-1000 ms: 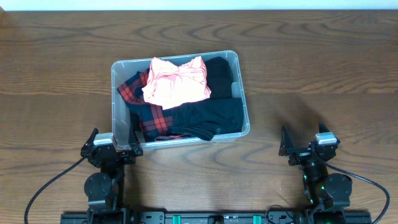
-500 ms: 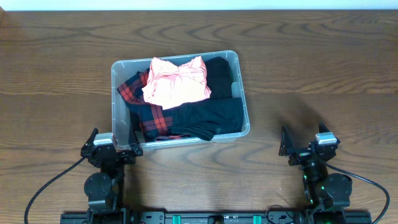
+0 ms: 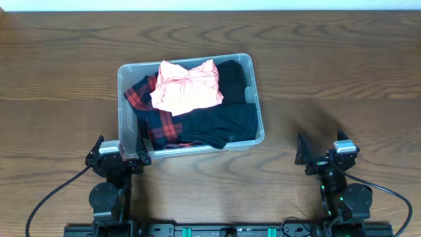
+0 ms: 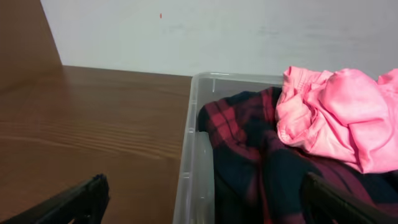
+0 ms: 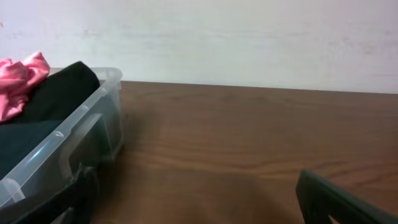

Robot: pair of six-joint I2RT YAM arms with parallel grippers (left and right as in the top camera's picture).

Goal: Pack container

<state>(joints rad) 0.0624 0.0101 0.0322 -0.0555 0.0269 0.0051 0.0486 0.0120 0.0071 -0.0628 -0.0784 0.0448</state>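
Clear container (image 3: 128, 128) with pink garment (image 3: 187, 89)

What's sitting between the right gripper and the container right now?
Nothing: only bare wooden table separates the right gripper from the container's right wall. The overhead view shows it, and the right wrist view agrees.

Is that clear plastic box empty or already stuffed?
Full: the container holds a pink garment, a red plaid shirt and black clothing, heaped above its rim.
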